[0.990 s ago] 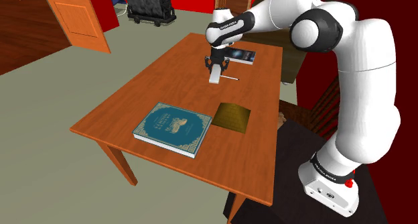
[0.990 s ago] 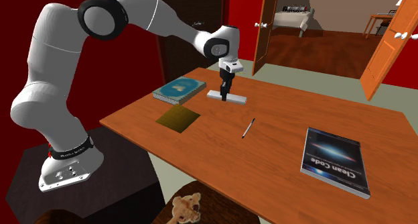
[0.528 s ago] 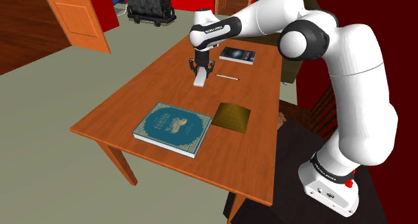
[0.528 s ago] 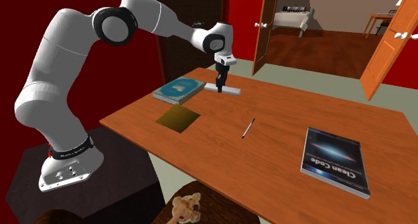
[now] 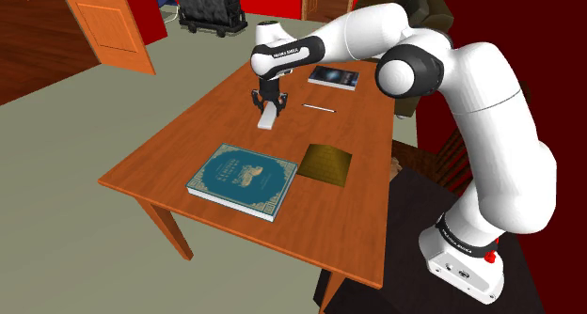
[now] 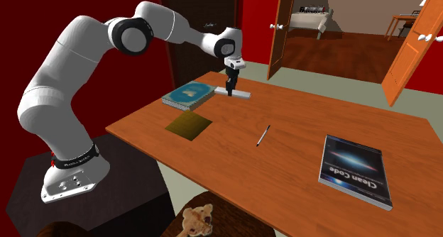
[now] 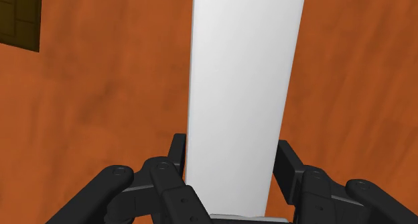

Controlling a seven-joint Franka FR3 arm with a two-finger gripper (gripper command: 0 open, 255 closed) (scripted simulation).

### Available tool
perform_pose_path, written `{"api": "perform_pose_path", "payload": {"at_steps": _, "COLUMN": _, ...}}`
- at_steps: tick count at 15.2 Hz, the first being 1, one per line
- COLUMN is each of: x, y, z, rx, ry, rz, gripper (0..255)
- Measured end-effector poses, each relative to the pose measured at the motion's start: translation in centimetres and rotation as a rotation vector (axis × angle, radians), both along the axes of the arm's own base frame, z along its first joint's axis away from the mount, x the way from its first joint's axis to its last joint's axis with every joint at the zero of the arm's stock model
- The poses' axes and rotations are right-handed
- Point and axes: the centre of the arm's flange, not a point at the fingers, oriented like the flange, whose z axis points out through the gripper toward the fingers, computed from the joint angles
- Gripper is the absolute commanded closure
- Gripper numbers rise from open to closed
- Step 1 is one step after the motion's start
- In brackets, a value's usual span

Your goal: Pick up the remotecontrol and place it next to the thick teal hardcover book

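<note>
Over the last second I watch the arm swing the remote away from the pen, toward 9 o'clock in the shoulder view. In the second exterior view the remote now sits at about 3 o'clock of the teal book, just beside its right-hand corner. I judge the carry is nearly done and only the lowering and release remain. The gripper points straight down, and in the wrist view its 2 black fingers are closed part-way, pinching the remote near its middle by its long sides. The remote looks to hang just over the table, though I cannot tell if it already touches. In the shoulder view it is at about 1 o'clock of the teal book, with bare tabletop between them. The remote is drawn as a plain white, smooth, flat rectangular slab with sharp edges and no buttons. The table is glossy orange-brown with a faint wood grain. The teal book is a thick, flat hardcover with a pale ornamental border. At its 3 o'clock in the shoulder view lies a thin, dark olive square mat. A second, dark glossy book lies at the far end.
</note>
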Motion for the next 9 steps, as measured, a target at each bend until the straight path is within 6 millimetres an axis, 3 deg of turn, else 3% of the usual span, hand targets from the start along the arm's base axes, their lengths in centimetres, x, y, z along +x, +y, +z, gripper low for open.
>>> {"api": "perform_pose_path", "payload": {"at_steps": 9, "x": 0.1, "y": 0.0, "z": -4.8, "rx": 0.0, "ry": 0.0, "rz": 0.0, "gripper": 255}}
